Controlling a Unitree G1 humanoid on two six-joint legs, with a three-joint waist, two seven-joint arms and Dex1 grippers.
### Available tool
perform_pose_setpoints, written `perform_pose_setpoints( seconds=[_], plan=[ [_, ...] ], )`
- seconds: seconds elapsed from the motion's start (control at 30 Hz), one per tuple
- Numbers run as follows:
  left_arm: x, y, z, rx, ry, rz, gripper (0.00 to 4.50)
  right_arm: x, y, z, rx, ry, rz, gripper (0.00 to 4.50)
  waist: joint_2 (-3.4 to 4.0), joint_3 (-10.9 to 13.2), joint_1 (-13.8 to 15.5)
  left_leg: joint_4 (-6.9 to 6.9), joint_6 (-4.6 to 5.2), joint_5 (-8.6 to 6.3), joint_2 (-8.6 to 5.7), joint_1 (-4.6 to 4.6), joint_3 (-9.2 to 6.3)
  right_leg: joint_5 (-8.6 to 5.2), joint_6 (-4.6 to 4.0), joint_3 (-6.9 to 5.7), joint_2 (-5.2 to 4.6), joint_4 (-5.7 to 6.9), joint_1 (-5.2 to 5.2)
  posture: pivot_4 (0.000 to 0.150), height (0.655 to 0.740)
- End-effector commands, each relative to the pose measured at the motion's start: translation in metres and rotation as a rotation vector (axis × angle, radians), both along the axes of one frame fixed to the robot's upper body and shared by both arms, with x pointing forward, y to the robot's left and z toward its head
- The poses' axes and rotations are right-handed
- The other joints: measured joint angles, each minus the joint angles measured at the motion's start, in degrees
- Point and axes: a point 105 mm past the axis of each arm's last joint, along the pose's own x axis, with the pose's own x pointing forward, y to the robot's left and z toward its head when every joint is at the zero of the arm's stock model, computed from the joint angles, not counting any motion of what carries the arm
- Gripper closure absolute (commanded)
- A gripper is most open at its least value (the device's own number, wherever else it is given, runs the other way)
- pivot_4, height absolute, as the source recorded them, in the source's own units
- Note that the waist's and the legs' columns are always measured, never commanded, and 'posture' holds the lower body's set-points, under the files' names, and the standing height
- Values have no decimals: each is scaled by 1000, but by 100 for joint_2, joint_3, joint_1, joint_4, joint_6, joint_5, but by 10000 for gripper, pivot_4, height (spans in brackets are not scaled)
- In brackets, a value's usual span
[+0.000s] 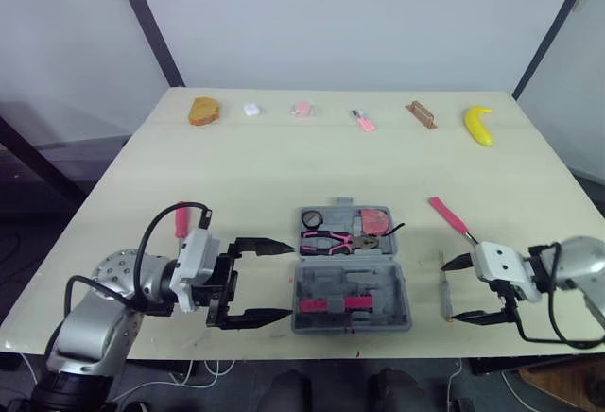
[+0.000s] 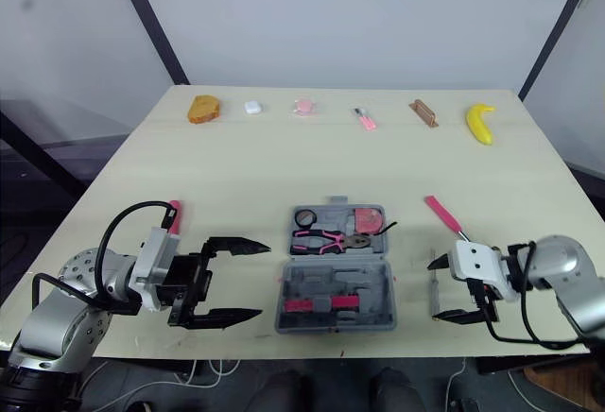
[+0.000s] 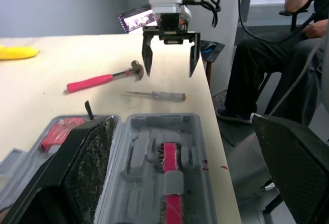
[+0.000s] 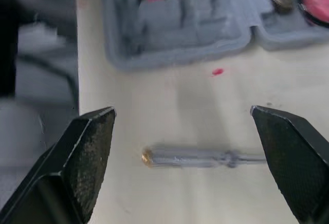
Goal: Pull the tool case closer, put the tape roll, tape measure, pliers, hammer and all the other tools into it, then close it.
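1. Head view: the tool case lies open mid-way along the table's near edge. The left end effector sits just off the case's left side, fingers apart, holding nothing. The right end effector, also spread, has the screwdriver between its tips, right of the case. The hammer lies just beyond.
2. Left wrist: the case is right in front of the fingers.
3. Right wrist: the screwdriver lies flat between the wide fingers, with the case behind it.

tool case lying open, hammer beside
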Motion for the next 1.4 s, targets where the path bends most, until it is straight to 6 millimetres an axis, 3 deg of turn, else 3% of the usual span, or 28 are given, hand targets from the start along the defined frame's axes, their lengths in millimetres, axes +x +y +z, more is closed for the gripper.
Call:
perform_pose_setpoints(
  seconds=[0.03,0.23,0.43,0.7,1.03,1.3,1.4],
  plan=[
    [-7,-2,7,-6,-36,2,0,7,-3,-4,-108,-25,170,796,6,4,9,0,0,0,-2,-4,-2,0,0,-3,-9,1,-1,1500,7400],
    [-11,-4,5,-5,-40,19,0,24,15,-11,-246,-80,448,796,10,10,-52,0,0,0,-2,7,5,1,-1,5,-16,7,-1,1500,7400],
    [-12,-4,6,-8,-51,41,0,26,16,-23,-327,-73,603,796,14,14,-8,1,-2,1,-2,9,1,0,-3,-1,-31,20,-3,1500,7400],
    [-16,0,7,5,-46,62,0,37,25,-26,-369,-117,672,796,15,14,-63,1,-4,2,-5,22,5,1,-4,0,-27,31,0,1500,7400],
    [-15,-1,8,6,-49,58,0,40,24,-28,-376,-135,679,43355,15,15,-127,-1,-4,2,-6,65,3,1,-5,-1,-30,27,44,1500,7400],
    [-14,-3,9,4,-51,39,0,38,15,-1,-288,-166,593,44744,28,27,-106,-7,-3,2,-4,80,0,0,-5,-3,-42,21,65,1500,7400],
    [-13,-3,9,-1,-49,31,0,43,0,16,-300,-161,367,44744,34,32,-125,-7,-3,1,-3,80,-1,0,-4,-3,-42,22,65,1500,7400]
  ],
)
